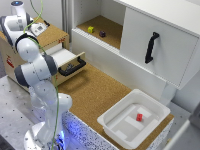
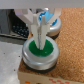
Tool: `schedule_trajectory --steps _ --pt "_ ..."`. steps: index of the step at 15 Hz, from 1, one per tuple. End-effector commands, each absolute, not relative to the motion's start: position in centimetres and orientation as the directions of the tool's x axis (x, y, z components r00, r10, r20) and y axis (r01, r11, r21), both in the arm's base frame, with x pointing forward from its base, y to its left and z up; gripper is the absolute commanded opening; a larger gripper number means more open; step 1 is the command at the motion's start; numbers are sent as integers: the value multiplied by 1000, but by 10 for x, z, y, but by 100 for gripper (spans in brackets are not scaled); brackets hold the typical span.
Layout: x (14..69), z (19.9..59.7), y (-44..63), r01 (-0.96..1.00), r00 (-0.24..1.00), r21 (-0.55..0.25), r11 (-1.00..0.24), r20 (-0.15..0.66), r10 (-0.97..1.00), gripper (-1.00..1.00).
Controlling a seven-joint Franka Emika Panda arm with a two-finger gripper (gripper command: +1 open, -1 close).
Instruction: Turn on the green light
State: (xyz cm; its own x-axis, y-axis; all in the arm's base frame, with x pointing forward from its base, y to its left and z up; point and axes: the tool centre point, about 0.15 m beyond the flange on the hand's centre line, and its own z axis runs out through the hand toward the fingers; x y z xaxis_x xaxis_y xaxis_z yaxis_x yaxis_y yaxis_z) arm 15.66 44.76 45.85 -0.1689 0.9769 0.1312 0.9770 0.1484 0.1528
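In the wrist view a round green button [image 2: 39, 50] with a silver ring sits in the top of a cork-surfaced box [image 2: 62, 65]. My gripper [image 2: 40, 35] is shut, with its white fingertips together and resting on the middle of the green cap. Whether the button is lit I cannot tell. Behind the fingers there is a blue glow [image 2: 47, 18]. In the exterior view the gripper [image 1: 36, 27] is over the top of the box [image 1: 52, 35] at the far left, and it hides the button there.
Below the box top an open drawer [image 1: 70, 60] with a black handle sticks out. A cabinet door with a black handle [image 1: 151, 47] stands on the exterior view's right, beside a shelf holding a yellow block [image 1: 90, 29] and a dark block [image 1: 102, 34]. A white bin [image 1: 112, 122] holds a red block [image 1: 139, 117].
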Motion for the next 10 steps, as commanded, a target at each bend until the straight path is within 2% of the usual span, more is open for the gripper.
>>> schedule_trajectory --steps 1,2,5,10 --pt "165 428 460 971 -149 196 138 42 988 -100" --pt "165 433 458 973 -143 192 130 52 988 -100" --pt "172 484 453 975 -127 203 96 146 981 -100" --pt "185 521 436 977 -95 203 57 180 979 -100"
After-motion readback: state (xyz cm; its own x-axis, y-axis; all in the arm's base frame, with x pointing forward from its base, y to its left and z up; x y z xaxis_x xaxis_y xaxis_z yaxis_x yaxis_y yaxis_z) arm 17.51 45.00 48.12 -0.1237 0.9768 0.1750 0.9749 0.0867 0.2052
